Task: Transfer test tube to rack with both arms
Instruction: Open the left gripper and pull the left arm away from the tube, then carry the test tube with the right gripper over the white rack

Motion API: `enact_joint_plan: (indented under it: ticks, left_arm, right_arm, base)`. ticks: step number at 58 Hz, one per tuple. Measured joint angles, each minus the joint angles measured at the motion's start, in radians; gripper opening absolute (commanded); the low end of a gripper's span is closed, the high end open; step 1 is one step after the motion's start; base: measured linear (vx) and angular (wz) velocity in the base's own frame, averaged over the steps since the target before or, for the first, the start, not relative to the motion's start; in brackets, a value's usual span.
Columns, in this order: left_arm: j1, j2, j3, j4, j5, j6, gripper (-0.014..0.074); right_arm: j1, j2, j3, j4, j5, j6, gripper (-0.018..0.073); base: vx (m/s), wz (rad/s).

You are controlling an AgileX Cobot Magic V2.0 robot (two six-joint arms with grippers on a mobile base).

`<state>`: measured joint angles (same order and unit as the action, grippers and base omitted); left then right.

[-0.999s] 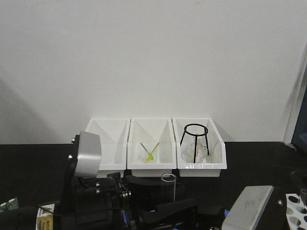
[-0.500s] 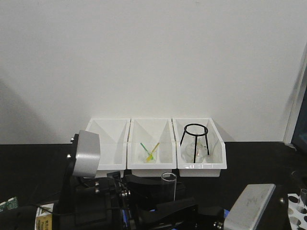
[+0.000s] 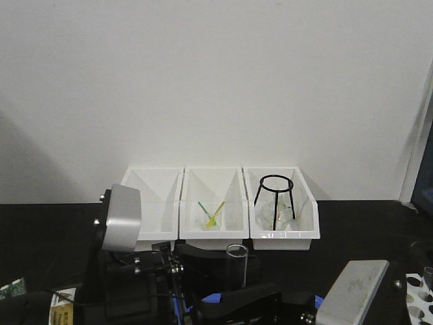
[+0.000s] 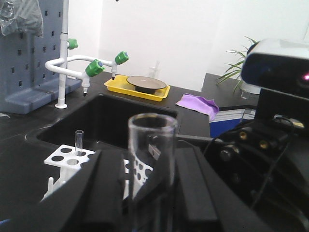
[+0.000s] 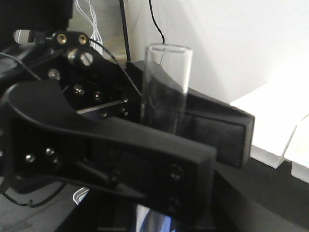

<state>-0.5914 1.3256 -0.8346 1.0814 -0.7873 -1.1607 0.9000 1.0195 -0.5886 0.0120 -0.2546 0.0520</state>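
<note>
Handing tube across, upright

Test tube (image 4: pixel 152 130) stands vertical, pinched between the right gripper fingers. The rack (image 4: pixel 66 153) lies beyond, well apart. Right gripper (image 3: pixel 247 301) closure: shut on the tube. Judgement: right has clamped, so left should back away.

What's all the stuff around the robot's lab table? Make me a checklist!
Surface: black bench with a sink set into it.
Job's things: test tube upright, held off the bench; rack beside the sink, another thin tube standing in it.
Clutter: three white bins; sticks in the middle one, black tripod in an end one.
Grippers: right gripper clamps the test tube; left gripper flanks it, letting go.
Cables: black cable along the wall.
Surroundings: tap with green knobs, yellow tray, purple cloth, plant.
</note>
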Motion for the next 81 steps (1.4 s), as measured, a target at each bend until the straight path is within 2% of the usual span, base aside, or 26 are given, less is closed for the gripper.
enact_joint_plan:
  ticks: [11,26,35,40,46,50,57,61,67,77,81]
  left_arm:
    - [0.000,-0.011,0.000,-0.093,-0.038,0.031,0.0444]
    - [0.000,-0.115,0.000,-0.131,-0.043,0.200,0.0444]
    - [-0.002,-0.207,0.000,-0.184,0.042,0.283,0.0413]
    - [-0.002,-0.264,0.000,-0.200,0.138,0.322,0.0368]
    - [-0.002,-0.331,0.000,-0.210,0.279,0.340,0.0274]
    - [-0.002,-0.376,0.000,-0.215,0.384,0.343,0.0177]
    - [-0.002,-0.440,0.000,-0.224,0.547,0.346,0.0008]
    - [-0.002,-0.469,0.000,-0.228,0.631,0.346,-0.0008]
    - [-0.002,-0.511,0.000,-0.239,0.751,0.346,-0.0007]
    - [-0.002,-0.582,0.000,-0.251,0.926,0.346,-0.0007]
    - [-0.002,-0.605,0.000,-0.254,0.988,0.346,-0.0006]
  right_arm:
    - [0.000,0.000,0.000,-0.001,-0.002,0.000,-0.0011]
    - [0.000,0.000,0.000,-0.004,-0.007,-0.001,-0.0011]
    - [0.000,0.000,0.000,-0.004,-0.007,-0.012,-0.0011]
    - [0.000,0.000,0.000,-0.004,-0.008,-0.027,-0.0011]
    - [0.000,0.000,0.000,-0.004,-0.009,-0.077,-0.0011]
    - [0.000,0.000,0.000,-0.004,-0.020,-0.154,-0.0011]
    - [0.000,0.012,0.000,0.024,-0.058,-0.362,-0.0011]
    - [0.000,0.023,0.000,0.100,-0.070,-0.444,-0.0011]
    - [0.000,0.037,0.000,0.303,-0.130,-0.559,-0.0011]
    - [0.000,0.038,0.000,0.699,-0.392,-0.822,-0.0011]
    - [0.000,0.038,0.003,0.821,-0.477,-0.917,-0.0011]
  base:
    - [0.00,0.00]
    - [0.00,0.00]
    - [0.00,0.00]
    - [0.00,0.00]
    - [0.00,0.00]
    - [0.00,0.00]
    - [0.00,0.00]
    - [0.00,0.00]
    - [0.00,0.00]
    - [0.00,0.00]
    - [0.00,0.00]
